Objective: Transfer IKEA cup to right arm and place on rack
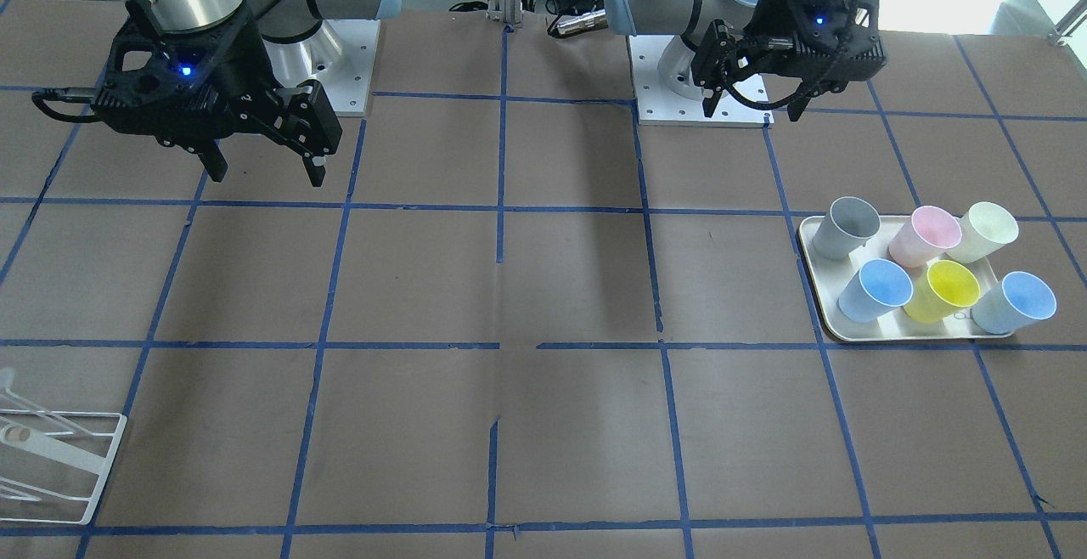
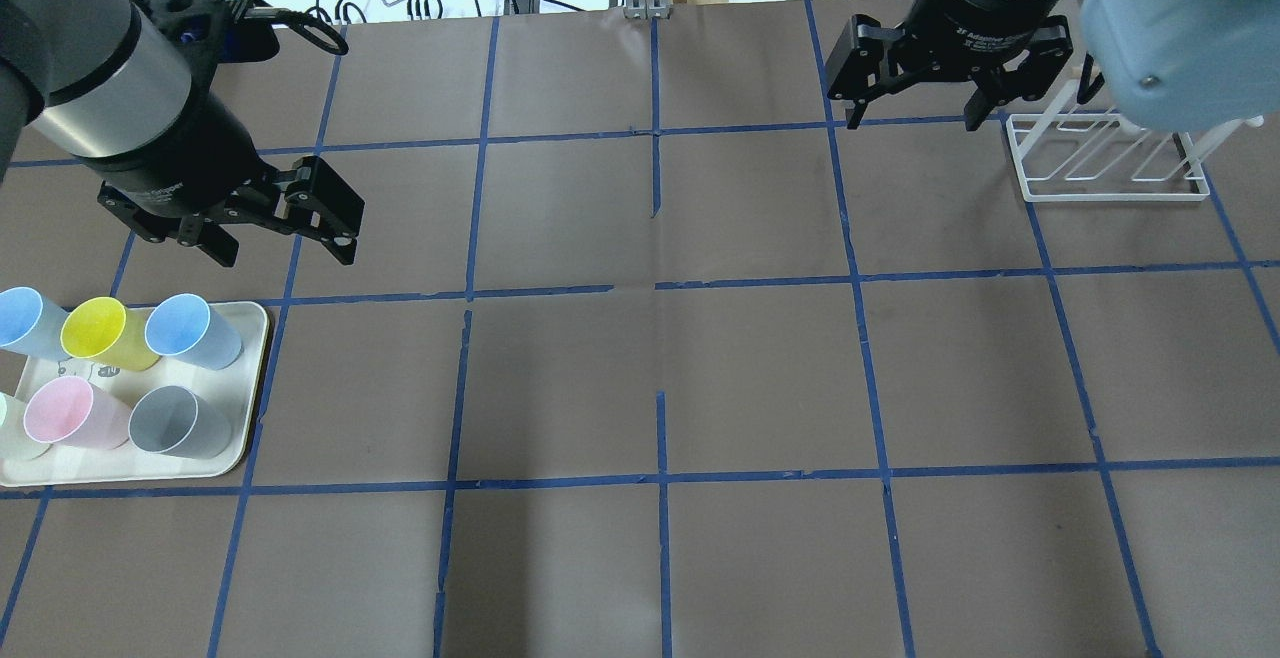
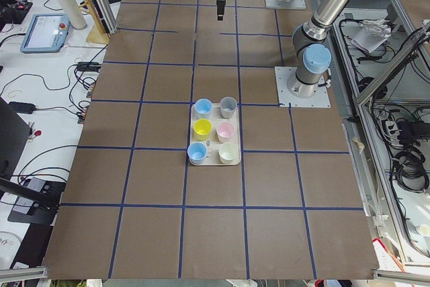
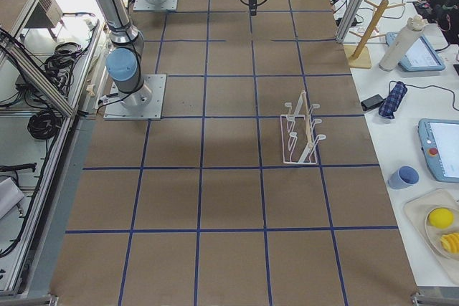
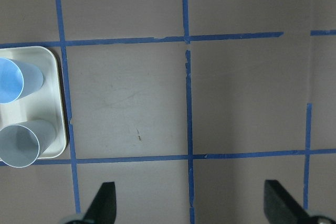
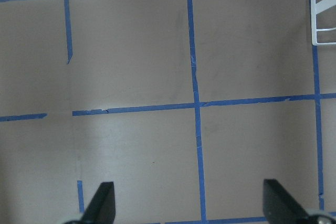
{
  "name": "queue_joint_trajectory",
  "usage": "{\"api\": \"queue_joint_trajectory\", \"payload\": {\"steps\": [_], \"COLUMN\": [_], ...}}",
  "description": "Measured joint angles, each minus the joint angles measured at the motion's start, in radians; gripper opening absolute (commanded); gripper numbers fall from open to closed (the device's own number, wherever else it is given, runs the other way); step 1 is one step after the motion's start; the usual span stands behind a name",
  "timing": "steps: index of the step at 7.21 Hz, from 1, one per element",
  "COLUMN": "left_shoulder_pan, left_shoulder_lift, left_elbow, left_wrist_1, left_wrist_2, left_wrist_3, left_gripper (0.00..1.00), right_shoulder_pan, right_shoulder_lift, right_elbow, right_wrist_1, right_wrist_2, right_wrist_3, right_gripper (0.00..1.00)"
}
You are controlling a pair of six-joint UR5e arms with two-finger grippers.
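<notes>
Two pale light-blue IKEA cups (image 2: 190, 330) (image 2: 25, 321) stand on a cream tray (image 2: 252, 388) at the table's left; in the front view they stand at the tray's near side (image 1: 875, 290) (image 1: 1015, 302). My left gripper (image 2: 285, 258) hangs open and empty above the table, just beyond the tray. Its wrist view shows one blue cup (image 5: 13, 80) at the left edge. My right gripper (image 2: 912, 123) is open and empty, high up, just left of the white wire rack (image 2: 1100, 158). The rack holds nothing and also shows in the front view (image 1: 51, 457).
On the tray also stand a yellow cup (image 2: 100, 333), a pink cup (image 2: 70, 413), a grey cup (image 2: 180, 421) and a pale cream cup (image 1: 985, 232). The brown table carries a blue tape grid. Both arm bases (image 1: 705, 92) sit at the robot's edge.
</notes>
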Motion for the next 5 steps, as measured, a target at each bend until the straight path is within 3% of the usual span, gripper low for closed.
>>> {"api": "queue_joint_trajectory", "payload": {"steps": [3, 5], "left_shoulder_pan": [0.015, 0.097], "left_shoulder_lift": [0.0, -0.014], "left_elbow": [-0.012, -0.018], "left_wrist_1": [0.002, 0.015], "left_wrist_2": [0.013, 0.018], "left_wrist_3": [0.012, 0.074], "left_gripper": [1.0, 1.0], "right_shoulder_pan": [-0.004, -0.004], "right_shoulder_lift": [0.001, 0.001], "right_elbow": [0.001, 0.001], "right_wrist_1": [0.0, 0.001], "right_wrist_2": [0.0, 0.0], "right_wrist_3": [-0.001, -0.001], "right_gripper": [1.0, 1.0]}}
